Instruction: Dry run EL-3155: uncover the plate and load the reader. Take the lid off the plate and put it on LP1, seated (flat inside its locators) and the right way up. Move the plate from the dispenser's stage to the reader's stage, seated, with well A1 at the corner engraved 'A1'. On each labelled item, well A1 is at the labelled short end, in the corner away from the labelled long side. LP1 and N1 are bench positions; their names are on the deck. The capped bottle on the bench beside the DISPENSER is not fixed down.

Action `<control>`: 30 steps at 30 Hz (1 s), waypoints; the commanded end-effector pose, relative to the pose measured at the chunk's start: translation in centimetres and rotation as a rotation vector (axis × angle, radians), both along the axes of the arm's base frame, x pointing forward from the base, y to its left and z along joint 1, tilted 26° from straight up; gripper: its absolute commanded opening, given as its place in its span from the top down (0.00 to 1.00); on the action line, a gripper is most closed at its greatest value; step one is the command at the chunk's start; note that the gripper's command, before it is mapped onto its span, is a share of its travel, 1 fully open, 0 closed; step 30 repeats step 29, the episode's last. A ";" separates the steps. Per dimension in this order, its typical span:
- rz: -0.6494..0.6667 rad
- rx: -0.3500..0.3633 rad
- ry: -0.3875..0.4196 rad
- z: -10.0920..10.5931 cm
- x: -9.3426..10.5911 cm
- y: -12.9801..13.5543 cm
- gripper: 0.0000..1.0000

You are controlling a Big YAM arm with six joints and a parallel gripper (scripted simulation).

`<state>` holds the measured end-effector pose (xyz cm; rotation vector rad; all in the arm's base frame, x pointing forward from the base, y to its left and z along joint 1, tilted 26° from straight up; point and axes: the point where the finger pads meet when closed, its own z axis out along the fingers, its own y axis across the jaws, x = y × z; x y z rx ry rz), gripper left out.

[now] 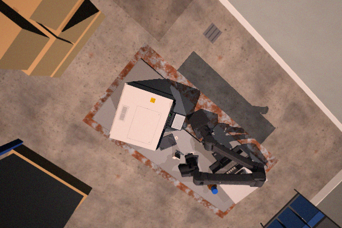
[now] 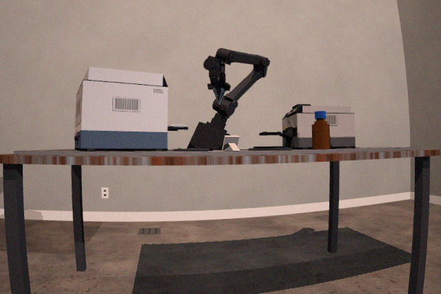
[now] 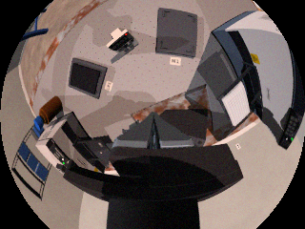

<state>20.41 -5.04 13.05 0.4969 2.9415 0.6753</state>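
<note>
My gripper (image 2: 220, 100) (image 3: 153, 115) is shut and empty, high above the bench between the machines. The white plate (image 1: 178, 121) (image 3: 236, 104) lies wells up on the stage of the large reader (image 1: 143, 117) (image 2: 122, 111); its A1 corner is too small to read. LP1 (image 3: 101, 86) holds a darker rectangle (image 3: 85, 76), perhaps the lid; I cannot tell its seating. The dispenser (image 2: 342, 129) has a dark stage (image 2: 269, 133) (image 3: 97, 148) with no plate visible on it. The arm hides much of the dispenser from above.
N1 (image 1: 168, 141) (image 3: 176, 32) is a bare dark pad near the reader. A small display stand (image 1: 176, 154) (image 2: 231, 139) (image 3: 121, 42) stands between N1 and LP1. The brown bottle (image 2: 320, 135) (image 3: 50, 110) with a blue cap stands upright beside the dispenser.
</note>
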 end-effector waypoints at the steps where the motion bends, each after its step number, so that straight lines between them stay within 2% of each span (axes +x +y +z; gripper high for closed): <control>1: 0.116 -0.010 -0.045 0.4 -0.2 1.1 1.00; 3: 0.164 -0.018 -0.073 0.3 0.0 0.6 1.00; 6: 0.250 -0.021 -0.108 0.7 -0.4 2.3 1.00; 8: 0.301 -0.032 -0.130 0.7 -0.4 2.1 1.00; 11: 0.373 -0.037 -0.166 1.1 -0.7 3.4 1.00; 15: 0.392 -0.043 -0.176 1.0 -0.4 2.7 1.00; 19: 0.491 -0.067 -0.245 1.3 0.3 2.0 1.00; 30: 0.484 -0.074 -0.253 1.5 0.7 1.6 1.00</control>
